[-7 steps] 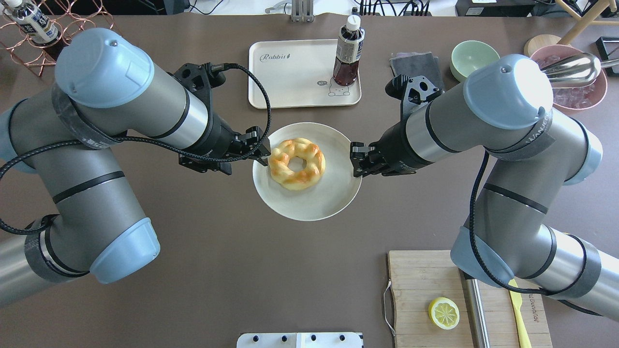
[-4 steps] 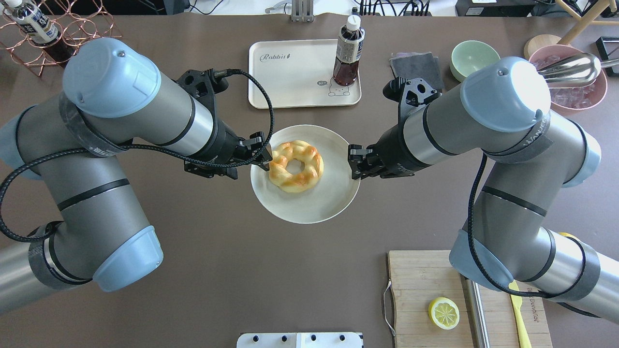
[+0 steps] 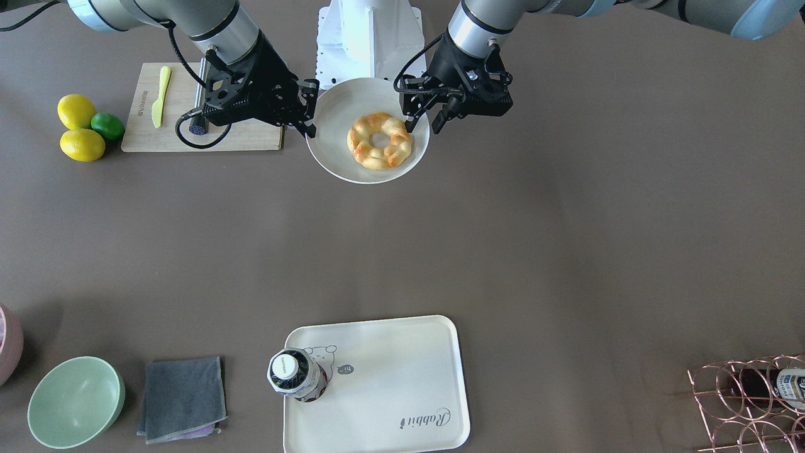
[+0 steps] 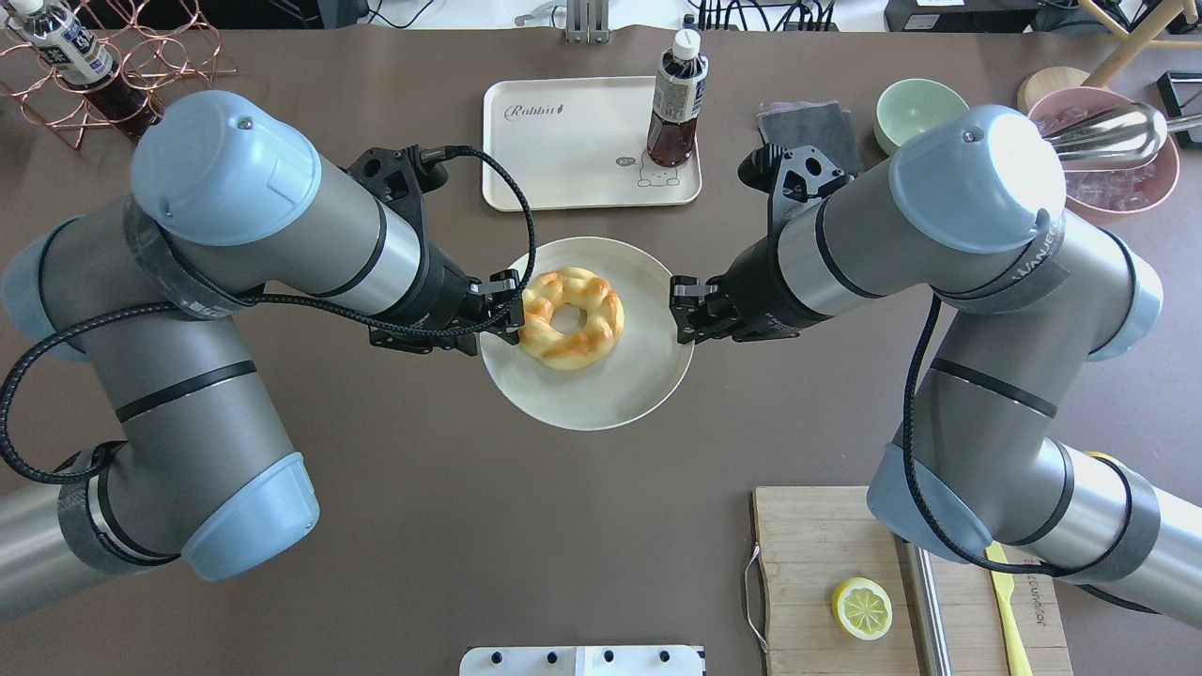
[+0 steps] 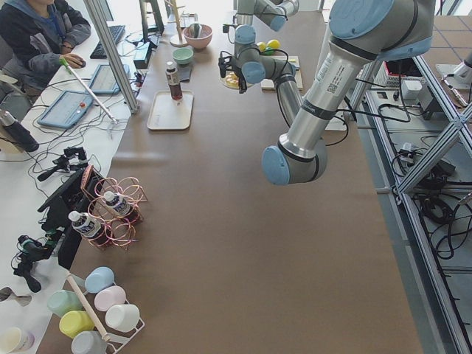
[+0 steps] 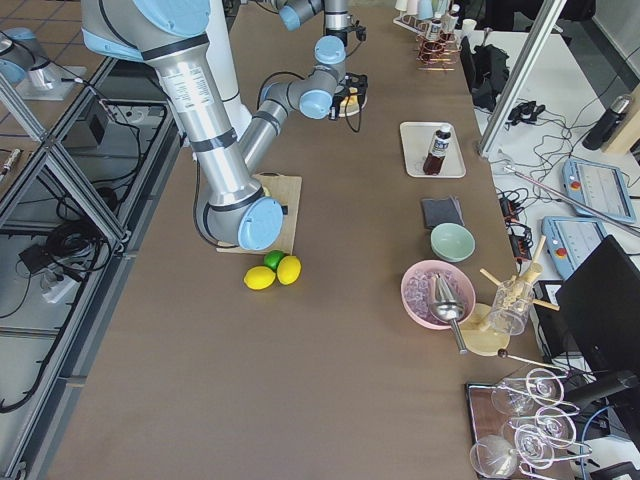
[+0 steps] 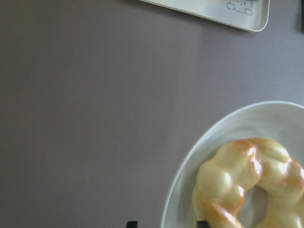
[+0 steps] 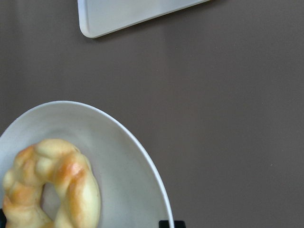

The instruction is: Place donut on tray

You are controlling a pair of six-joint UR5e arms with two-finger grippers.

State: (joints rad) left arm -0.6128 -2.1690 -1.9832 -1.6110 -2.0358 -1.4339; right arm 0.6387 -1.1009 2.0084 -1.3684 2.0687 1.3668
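Note:
The donut (image 4: 570,317) is a golden braided ring lying on a round white plate (image 4: 601,404) at the table's middle. It also shows in the front view (image 3: 379,141) and in both wrist views (image 7: 247,180) (image 8: 57,185). My left gripper (image 4: 502,319) is open at the plate's left rim, straddling it. One of its fingertips (image 7: 202,223) is at the donut's edge. My right gripper (image 4: 684,314) is closed on the plate's right rim and holds it. The cream tray (image 4: 563,141) with "Rabbit" script lies beyond the plate.
A dark drink bottle (image 4: 676,103) stands on the tray's right corner. A grey cloth (image 4: 808,127), a green bowl (image 4: 920,113) and a pink bowl (image 4: 1108,150) are at the far right. A cutting board (image 4: 817,563) with a lemon slice (image 4: 862,607) lies near right. A copper rack (image 4: 113,66) stands far left.
The left gripper has closed in on the plate, and the right one has moved left with the plate. The left one has come up against the donut's left edge. The plate and donut have shifted slightly to the left.

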